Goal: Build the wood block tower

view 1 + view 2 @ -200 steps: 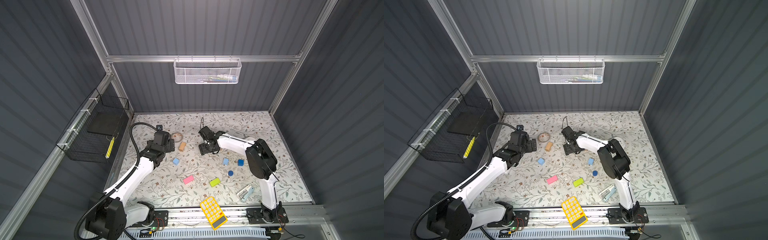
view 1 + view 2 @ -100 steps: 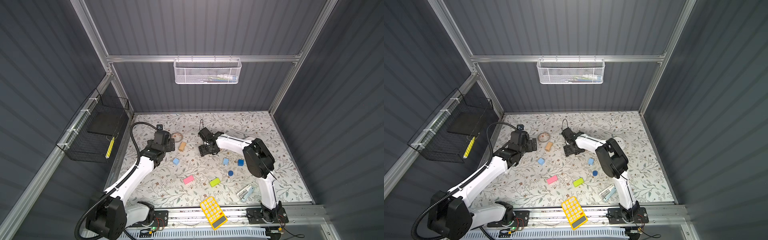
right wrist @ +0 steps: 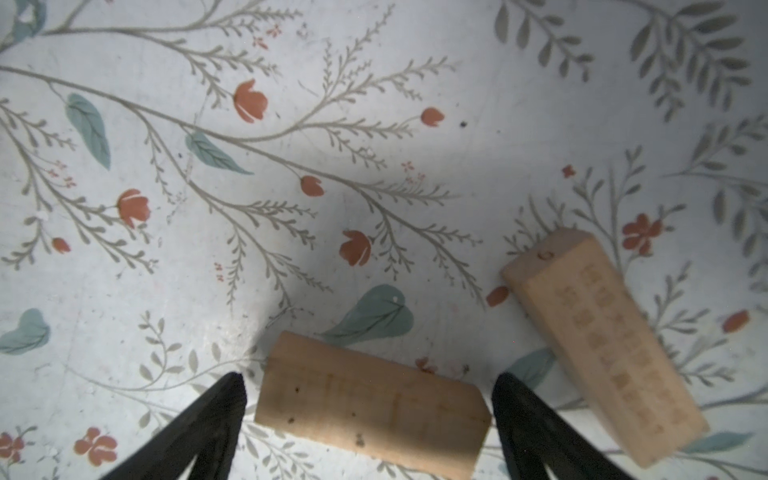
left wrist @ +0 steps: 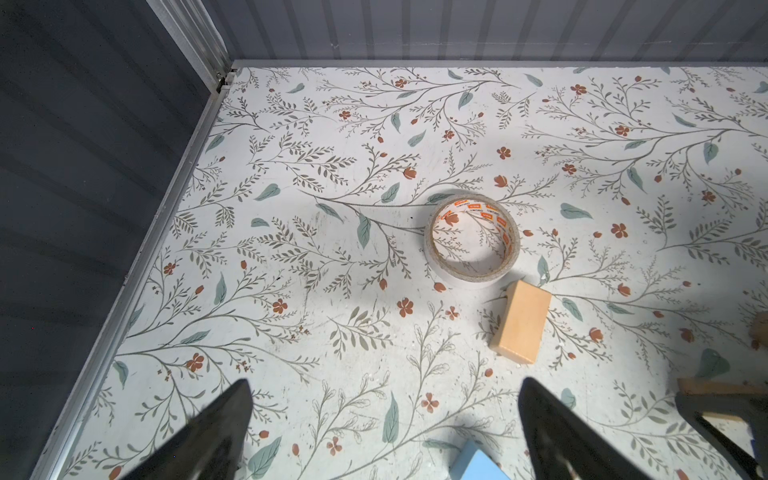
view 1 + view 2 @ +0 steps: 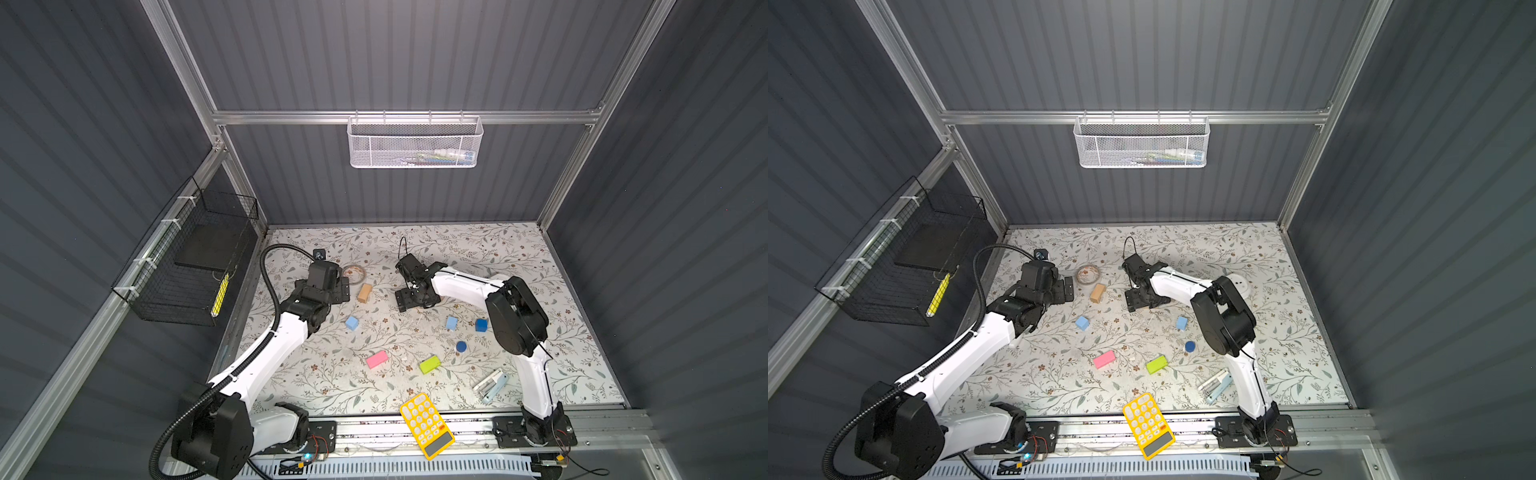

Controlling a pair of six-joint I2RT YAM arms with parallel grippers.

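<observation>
Plain tan wooden bar (image 3: 370, 399), lower centre, is lying skewed between parted jaws of the right gripper (image 3: 368, 379); the left gripper (image 4: 384, 382) is gaping empty; closing risks twisting it.

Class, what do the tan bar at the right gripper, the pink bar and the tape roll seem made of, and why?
Tan bar: bare matte wood; grain and dark specks. Pink bar: probably painted wood; even, matte colour. Tape roll: likely translucent plastic film; printed core shows inside.
</observation>
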